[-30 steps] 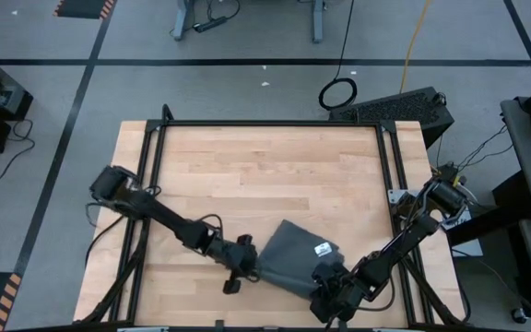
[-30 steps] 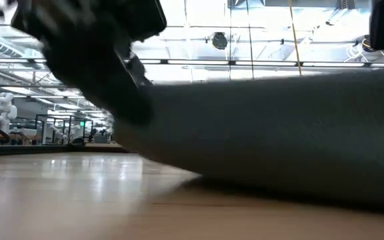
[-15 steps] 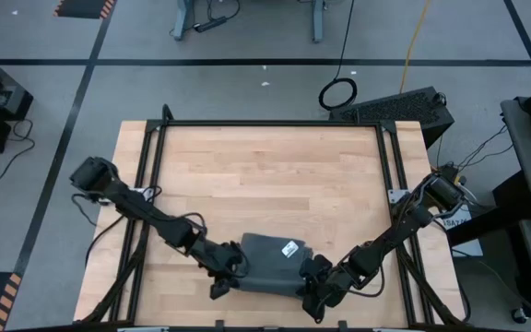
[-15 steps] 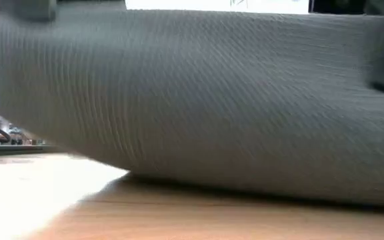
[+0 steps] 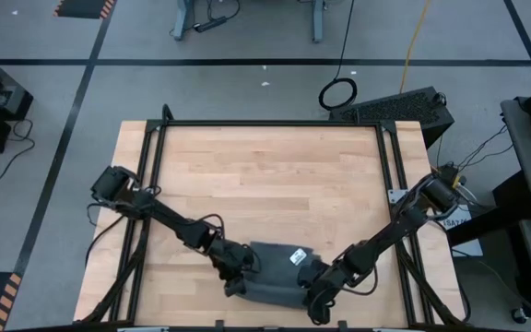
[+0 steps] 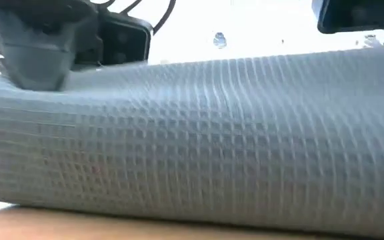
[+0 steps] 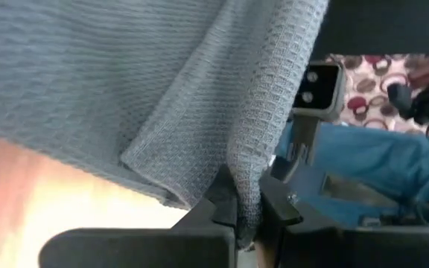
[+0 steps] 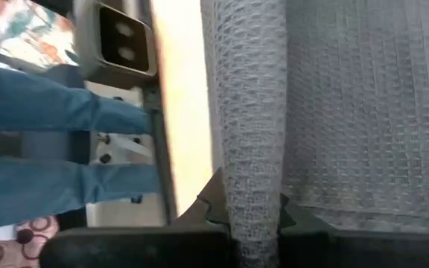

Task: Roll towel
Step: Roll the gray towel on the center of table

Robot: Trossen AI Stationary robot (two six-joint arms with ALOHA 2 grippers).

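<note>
The dark grey towel lies as a short thick bundle near the table's near edge, with its white tag on top. In the low view the towel fills the picture as a rounded roll resting on the wood. My left gripper is shut on the bundle's left end, and my right gripper is shut on its right end. Both arms slant down to it from the table's left and right sides. My left gripper pinches a folded ridge of cloth at the towel's left end between its two fingers, coming slanting down from the table's left. The cloth fans out slack from the fingers, and the bundle rests on the table. My right gripper pinches a rolled ridge of several layers at the towel's right end between its two fingers, coming slanting down from the table's right. The rest of the towel lies beside that ridge on the table.
The bare wooden tabletop stretches beyond the towel toward the far edge, framed by black rails. A person in blue trousers stands just past the table's near edge.
Both grippers have rolled about their own axes while staying shut on the towel's ends, and the right one has gone a little toward the left. The towel, earlier a loose, crumpled sheet, has been gathered tighter into a narrow, thick bundle.
</note>
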